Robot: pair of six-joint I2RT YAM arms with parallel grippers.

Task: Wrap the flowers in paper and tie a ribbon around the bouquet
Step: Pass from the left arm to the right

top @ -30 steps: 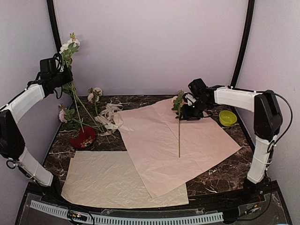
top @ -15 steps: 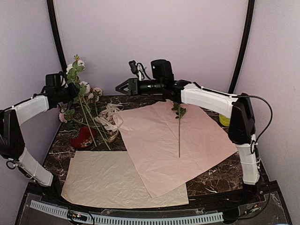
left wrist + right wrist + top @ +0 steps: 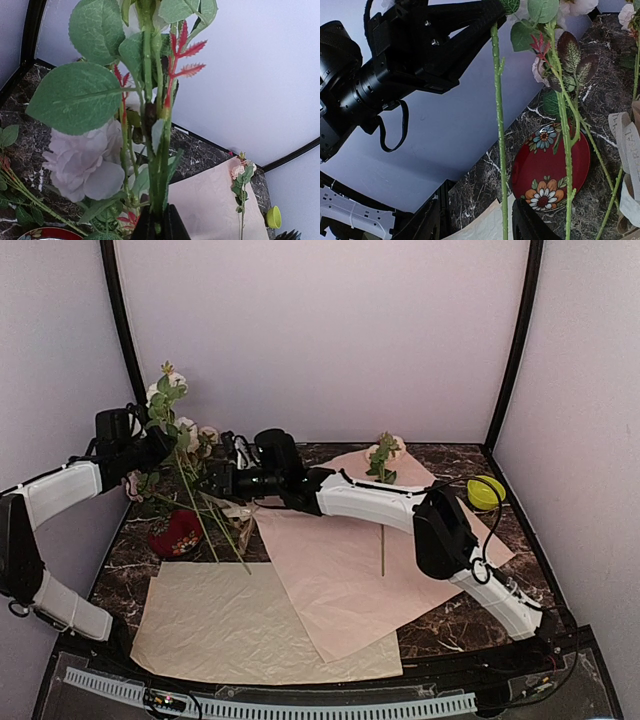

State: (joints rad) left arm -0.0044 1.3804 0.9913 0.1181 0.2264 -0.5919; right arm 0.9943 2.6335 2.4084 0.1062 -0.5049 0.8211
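Lilac-walled booth, dark marble table [image 3: 470,615]. Change over the last second: the right claw [image 3: 479,222] leaves the single rose [image 3: 382,530] lying on the pink paper [image 3: 340,570] and crosses to the far left. It now stands half-open with one green stem of the flowers [image 3: 170,410] between its fingers, not pinched. The left claw [image 3: 158,447] is clamped on that bunch, heads up, above the red dish [image 3: 177,533]. Reads as a hand-over of the next stem; wrapping not begun. Right arm stretches low, nearly flat, across the paper; left arm is bent, forearm reaching inward.
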